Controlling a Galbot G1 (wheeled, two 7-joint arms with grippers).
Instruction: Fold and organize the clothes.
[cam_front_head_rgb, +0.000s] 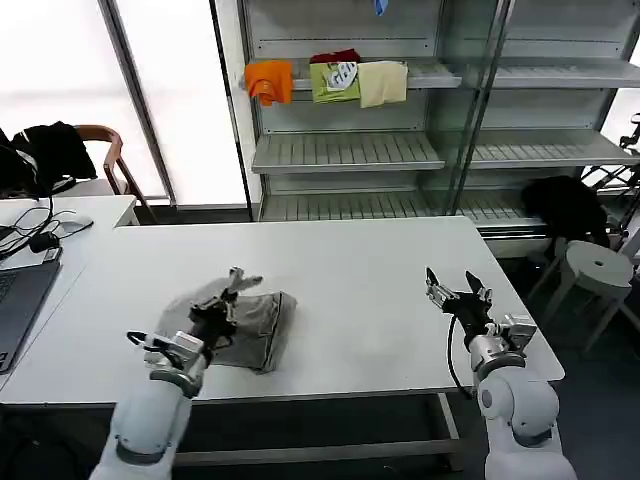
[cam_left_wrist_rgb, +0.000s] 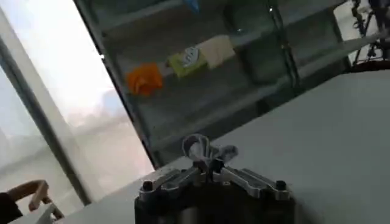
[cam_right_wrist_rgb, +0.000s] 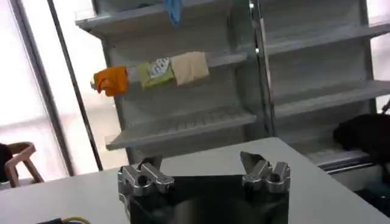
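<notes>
**Left pincer pinching a fold of the grey shirt; right pincer spread over bare table**

The left pincer (cam_front_head_rgb: 237, 283) is pressed together on a raised bit of the soft light grey shirt (cam_front_head_rgb: 250, 322), which lies in a crumpled, partly folded heap on the broad white table (cam_front_head_rgb: 360, 270). In the left wrist view the pincer (cam_left_wrist_rgb: 209, 163) shows its fingers closed with a pale twist of cloth (cam_left_wrist_rgb: 198, 146) standing up between them. The left arm covers the shirt's near left part, so the shape there cannot be made out, and neither a print nor a collar can be seen.

The right pincer (cam_front_head_rgb: 458, 291) hovers well to the right of the shirt, fingers spread and holding nothing; the right wrist view shows the pincer (cam_right_wrist_rgb: 204, 173) with its two fingertips wide apart above the table top.

The shirt sits toward the table's near edge, left of the middle. To its right, as far as the right pincer, and beyond it toward the far edge, the table top is bare. A dark laptop (cam_front_head_rgb: 18, 300) is cut off at the view's edge left of the shirt. Behind the table stands a grey metal shelf rack (cam_front_head_rgb: 345, 150) with orange, green and cream folded cloths (cam_front_head_rgb: 330, 80) on an upper shelf.
</notes>
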